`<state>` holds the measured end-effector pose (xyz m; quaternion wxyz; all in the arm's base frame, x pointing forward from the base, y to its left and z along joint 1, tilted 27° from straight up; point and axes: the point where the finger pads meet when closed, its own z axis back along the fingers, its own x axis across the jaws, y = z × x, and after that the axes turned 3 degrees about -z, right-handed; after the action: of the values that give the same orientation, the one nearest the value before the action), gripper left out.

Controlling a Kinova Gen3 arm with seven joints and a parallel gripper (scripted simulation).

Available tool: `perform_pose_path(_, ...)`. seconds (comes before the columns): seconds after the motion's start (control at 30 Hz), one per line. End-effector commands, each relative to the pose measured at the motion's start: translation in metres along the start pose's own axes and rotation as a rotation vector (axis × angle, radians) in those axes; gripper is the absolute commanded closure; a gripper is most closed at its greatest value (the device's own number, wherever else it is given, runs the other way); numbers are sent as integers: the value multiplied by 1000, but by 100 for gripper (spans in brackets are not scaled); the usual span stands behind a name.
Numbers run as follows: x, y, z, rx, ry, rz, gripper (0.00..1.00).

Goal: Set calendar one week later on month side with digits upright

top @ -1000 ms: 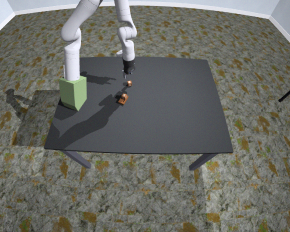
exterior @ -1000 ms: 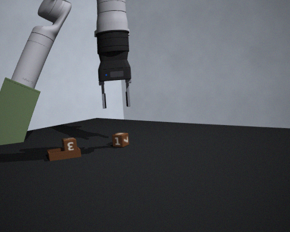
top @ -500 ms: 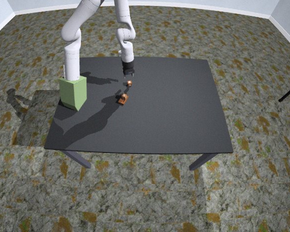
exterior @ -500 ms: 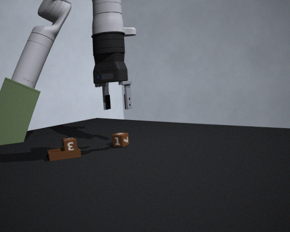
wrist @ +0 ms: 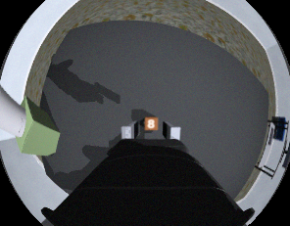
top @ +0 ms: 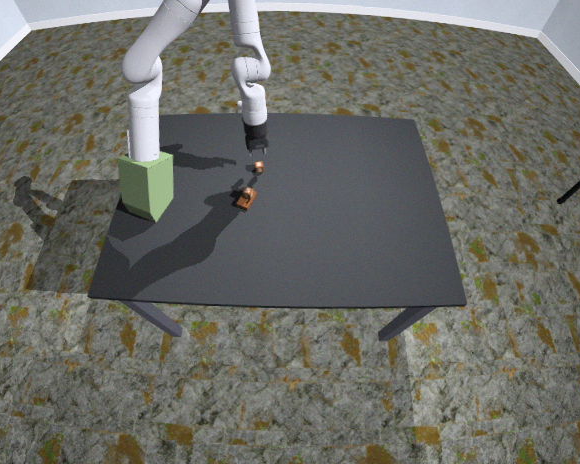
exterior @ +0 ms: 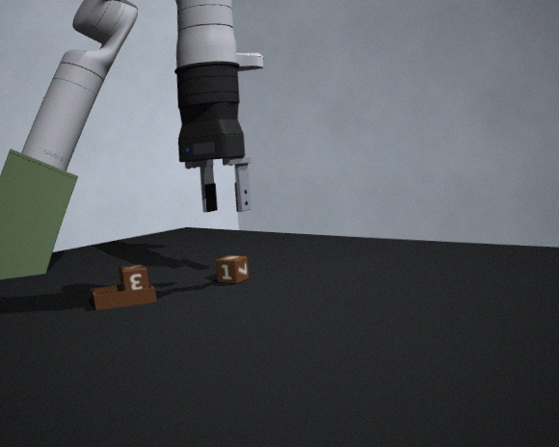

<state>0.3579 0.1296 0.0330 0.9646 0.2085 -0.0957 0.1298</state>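
My gripper [top: 258, 153] [exterior: 226, 207] [wrist: 150, 127] is open and empty, fingers pointing down, above the loose cube [top: 259, 166] [exterior: 231, 270] [wrist: 151, 123]. That brown cube stands flat on the table outside the tray. Its top shows an 8 in the wrist view; in the exterior view its sides show a 1 and a 7-like digit lying tilted. The brown tray [top: 243, 204] [exterior: 125, 300] stands on the table. The other cube [top: 248, 193] [exterior: 134, 278] stands in its right part in the exterior view, with an upside-down 3 facing that camera. The month's name is not readable.
The arm's green base block [top: 159, 187] [exterior: 22, 222] [wrist: 41, 136] stands at the table's left edge, beyond the tray. The dark table [top: 331, 225] [exterior: 343, 337] [wrist: 205, 82] carries the tray and the loose cube. Arm shadows fall across the tray's surroundings.
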Motion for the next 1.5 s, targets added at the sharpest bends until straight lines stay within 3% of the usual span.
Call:
perform_pose_path(0.0,0,0,0,-1,-1,0,13)
perform_pose_path(1.47,1,0,-6,-1,-1,0,13)
